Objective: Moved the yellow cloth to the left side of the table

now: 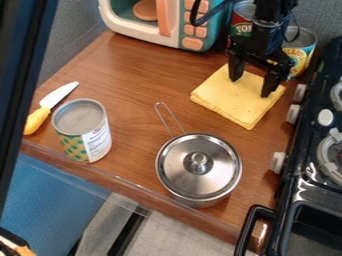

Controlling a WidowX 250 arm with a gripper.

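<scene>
The black gripper [252,88] hangs at the upper right with its two fingers apart, pointing down over the yellow cloth [234,106]. Folded into a flat square, the cloth lies on the right side of the wooden table [123,67]. Both fingertips are over the cloth's upper half; whether they touch it, I cannot tell.
A lidded metal pot [199,172] stands front centre, its wire handle pointing back. At left are a can [84,131] and a yellow-handled knife [49,107]. A toy microwave [167,22] and cans [300,50] stand behind; the stove [308,172] borders the right.
</scene>
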